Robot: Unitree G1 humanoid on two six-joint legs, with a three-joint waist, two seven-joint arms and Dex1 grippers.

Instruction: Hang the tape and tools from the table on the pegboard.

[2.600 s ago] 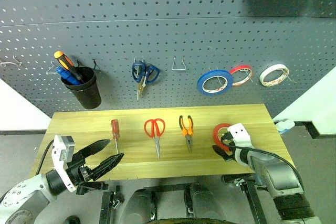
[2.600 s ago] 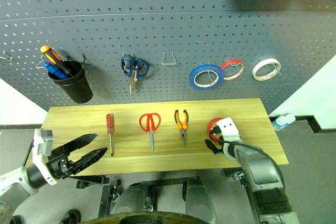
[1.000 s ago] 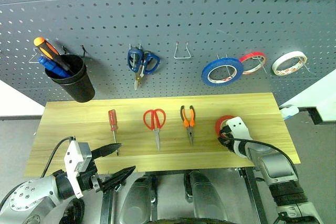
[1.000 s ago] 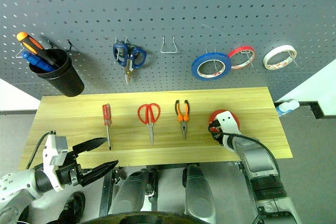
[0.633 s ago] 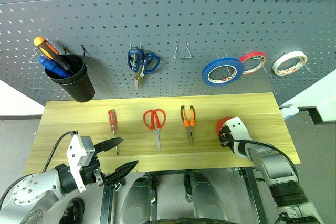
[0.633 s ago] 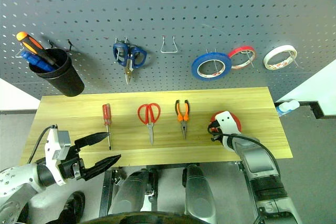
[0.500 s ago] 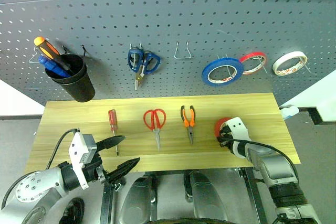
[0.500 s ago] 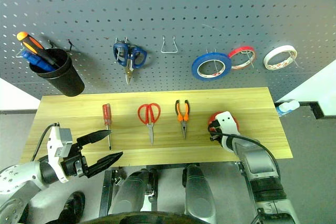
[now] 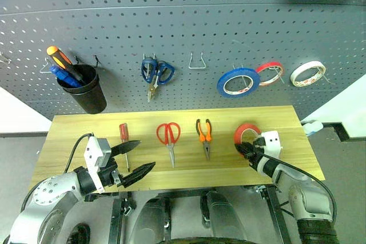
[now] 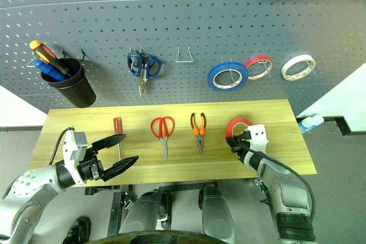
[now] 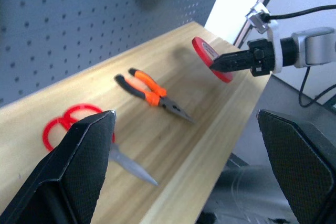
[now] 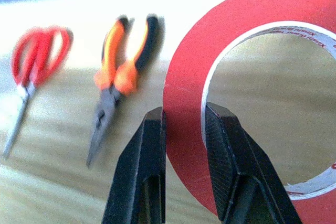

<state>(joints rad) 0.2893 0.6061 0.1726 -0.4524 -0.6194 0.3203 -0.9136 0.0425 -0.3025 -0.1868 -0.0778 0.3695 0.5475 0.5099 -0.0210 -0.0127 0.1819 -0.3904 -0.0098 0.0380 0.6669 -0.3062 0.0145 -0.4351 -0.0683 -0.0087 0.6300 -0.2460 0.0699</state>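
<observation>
My right gripper (image 12: 184,124) has its jaws pinched on the red tape's (image 9: 246,132) wall, tilted up above the desk (image 9: 74,135). With so thin a bite, I fear it swivels or slips before reaching a pegboard (image 9: 171,15) hook. Left gripper (image 9: 137,157) jaws gape wide, empty.

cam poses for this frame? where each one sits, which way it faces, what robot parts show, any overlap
Head stereo pair: looks forward and down at the table and pegboard; both arms show, left gripper open.
Left wrist: looks along its open fingers across the table at the pliers, scissors and right gripper.
Right wrist: close behind the right gripper, shut on the red tape.
Shared: every view shows the red tape, pliers and scissors.
</observation>
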